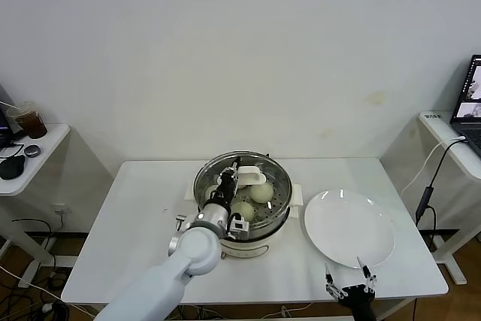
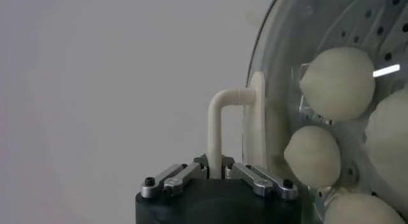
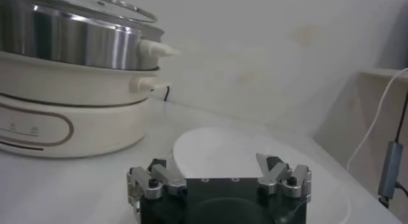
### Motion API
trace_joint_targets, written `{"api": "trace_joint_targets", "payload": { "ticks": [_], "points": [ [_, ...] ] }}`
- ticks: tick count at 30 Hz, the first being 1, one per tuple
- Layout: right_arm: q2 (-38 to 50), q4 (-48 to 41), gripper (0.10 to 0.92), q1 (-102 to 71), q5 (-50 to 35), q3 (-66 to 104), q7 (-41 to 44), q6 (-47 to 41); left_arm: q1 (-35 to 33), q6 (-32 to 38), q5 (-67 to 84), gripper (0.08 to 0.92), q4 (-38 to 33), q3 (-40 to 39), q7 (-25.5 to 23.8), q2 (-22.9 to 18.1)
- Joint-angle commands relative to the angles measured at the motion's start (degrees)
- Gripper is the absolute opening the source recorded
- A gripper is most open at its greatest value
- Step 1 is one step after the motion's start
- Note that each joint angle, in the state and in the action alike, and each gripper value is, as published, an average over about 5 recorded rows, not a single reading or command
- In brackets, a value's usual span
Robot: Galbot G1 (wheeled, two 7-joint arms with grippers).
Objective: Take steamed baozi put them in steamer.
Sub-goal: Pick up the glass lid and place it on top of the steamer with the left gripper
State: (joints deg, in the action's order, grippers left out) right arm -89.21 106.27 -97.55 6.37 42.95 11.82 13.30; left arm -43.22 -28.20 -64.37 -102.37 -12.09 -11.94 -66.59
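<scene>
The steamer [image 1: 255, 240] stands mid-table, a shiny pot [image 3: 70, 43] on a cream base. Over its mouth lies the round glass lid [image 1: 242, 165]; whether it rests on the rim I cannot tell. My left gripper [image 1: 229, 178] is shut on the lid's white handle [image 2: 220, 117], the jaws pinching its thin post [image 2: 215, 171]. Through the glass several pale steamed baozi show on the perforated tray [image 1: 261, 192] [image 2: 336, 83] [image 2: 312, 156]. My right gripper [image 1: 350, 277] hangs open and holds nothing at the table's front edge, just in front of the white plate.
A flat white plate [image 1: 349, 227] [image 3: 217, 152] with nothing on it lies right of the steamer. Side desks stand at both sides, with a cup [image 1: 30, 120] on the left one and a laptop [image 1: 472, 99] and cable on the right one.
</scene>
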Motion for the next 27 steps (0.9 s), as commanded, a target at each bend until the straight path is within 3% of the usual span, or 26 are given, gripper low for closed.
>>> {"api": "trace_joint_targets", "payload": {
  "ticks": [1,23,27],
  "points": [
    [-0.04,-0.13,0.823,-0.11,0.16,0.01,-0.06,0.24,0.45,0.48,0.32,0.171,2.09,-0.7,2.26,-0.6],
    [-0.01,-0.22,0.823,-0.24,0.52,-0.5,0.1,0.31,-0.57,1.49,4.62,0.174,1.67,-0.34,3.81,-0.38],
    [0.0,-0.07,0.823,-0.28,0.59,-0.54,0.12,0.3,-2.81,2.5,7.12,0.246,-2.66,1.24,4.78,0.55]
  ]
}}
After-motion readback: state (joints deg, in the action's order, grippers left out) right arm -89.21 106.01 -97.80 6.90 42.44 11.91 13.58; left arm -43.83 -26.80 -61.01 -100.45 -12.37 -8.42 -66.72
